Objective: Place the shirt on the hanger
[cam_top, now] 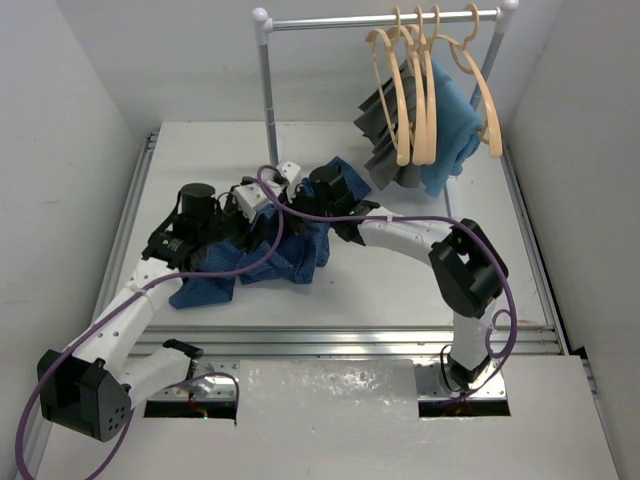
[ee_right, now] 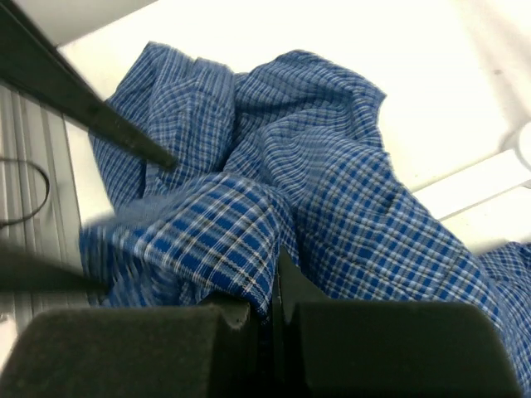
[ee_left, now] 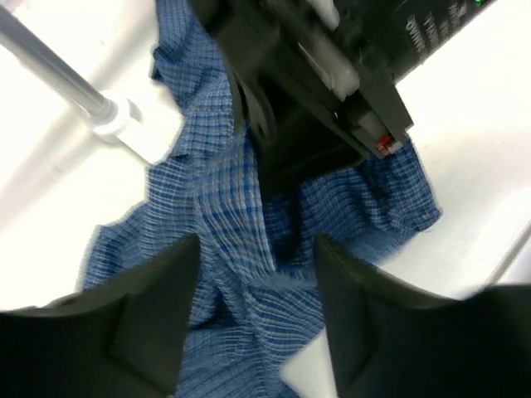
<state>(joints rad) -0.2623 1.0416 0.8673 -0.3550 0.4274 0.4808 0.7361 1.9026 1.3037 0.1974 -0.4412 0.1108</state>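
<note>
The blue checked shirt [cam_top: 296, 256] lies crumpled on the table's middle. My right gripper [cam_top: 318, 198] is held well above the table, over the shirt's middle, and shut on a fold of the shirt [ee_right: 348, 191], which is pinched between the jaws [ee_right: 270, 298]. My left gripper [cam_top: 270, 200] hovers just left of it, open, its fingers [ee_left: 158, 315] spread over the bunched shirt [ee_left: 232, 240] without holding it [ee_left: 257, 319]. The right gripper's black body [ee_left: 315, 91] fills the top of the left wrist view. Several tan wooden hangers [cam_top: 418, 95] hang on the rail at the back right, far from both grippers.
A white rack stands at the back, its pole [cam_top: 267, 90] and foot [ee_left: 137, 137] close to both grippers. A teal cloth [cam_top: 455, 125] and a dark grey cloth [cam_top: 383, 130] hang from hangers on the rail. Purple cables [cam_top: 400, 218] loop over the arms.
</note>
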